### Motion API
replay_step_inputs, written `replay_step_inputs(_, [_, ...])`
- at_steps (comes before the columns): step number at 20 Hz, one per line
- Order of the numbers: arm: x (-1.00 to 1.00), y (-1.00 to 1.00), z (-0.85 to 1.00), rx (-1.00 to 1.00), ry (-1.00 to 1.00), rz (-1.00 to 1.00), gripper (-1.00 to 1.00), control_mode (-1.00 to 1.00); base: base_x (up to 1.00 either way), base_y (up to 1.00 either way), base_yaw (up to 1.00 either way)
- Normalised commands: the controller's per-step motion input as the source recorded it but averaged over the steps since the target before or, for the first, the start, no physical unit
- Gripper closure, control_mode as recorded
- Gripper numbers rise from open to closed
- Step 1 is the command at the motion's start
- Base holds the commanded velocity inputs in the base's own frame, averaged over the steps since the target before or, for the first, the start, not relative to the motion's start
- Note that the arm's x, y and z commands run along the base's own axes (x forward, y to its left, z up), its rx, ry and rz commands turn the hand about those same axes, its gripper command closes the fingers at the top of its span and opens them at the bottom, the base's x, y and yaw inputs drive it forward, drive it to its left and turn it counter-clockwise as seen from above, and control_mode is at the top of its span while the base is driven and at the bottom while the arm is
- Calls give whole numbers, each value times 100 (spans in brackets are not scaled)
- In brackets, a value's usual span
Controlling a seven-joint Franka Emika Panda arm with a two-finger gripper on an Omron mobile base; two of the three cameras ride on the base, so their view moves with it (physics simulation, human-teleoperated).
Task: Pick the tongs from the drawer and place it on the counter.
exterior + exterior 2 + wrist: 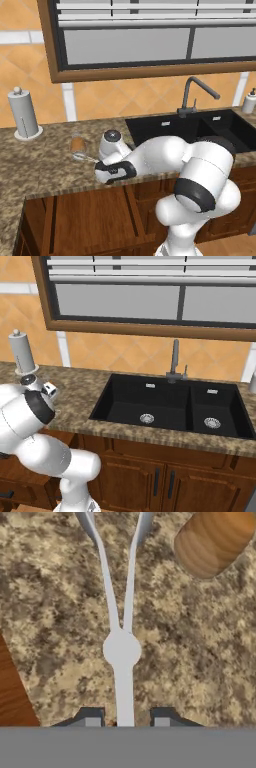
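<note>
The tongs (121, 649) are silvery-white, with a round pale head and two thin arms that run away from me over the speckled counter (200, 652). Their stem passes down between my fingertips, and my gripper (127, 719) is open around it. In the left base view my gripper (99, 167) hangs low over the counter (45, 165) near its front edge, with the tongs (90, 158) pointing toward the left. A strip of reddish-brown wood (12, 692) shows past the counter's edge; I cannot tell whether it is the drawer.
A squat brown shaker (78, 145) stands upright just beyond the tongs' tips, also in the hand view (212, 542). A paper towel holder (22, 115) stands at the back left. The black double sink (200, 127) with its faucet (192, 97) lies to the right.
</note>
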Motion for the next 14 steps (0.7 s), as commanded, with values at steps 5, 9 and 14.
replay_step_inputs(5, [24,0,-38,-3,0,0,-100,-100,0,0,0])
replay_step_inputs(9, [-1,0,-3,0,-1,4,-100,-100,0,0,0])
replay_step_inputs(14, [-4,-2,51,0,-9,5,-100,-100,0,0,0])
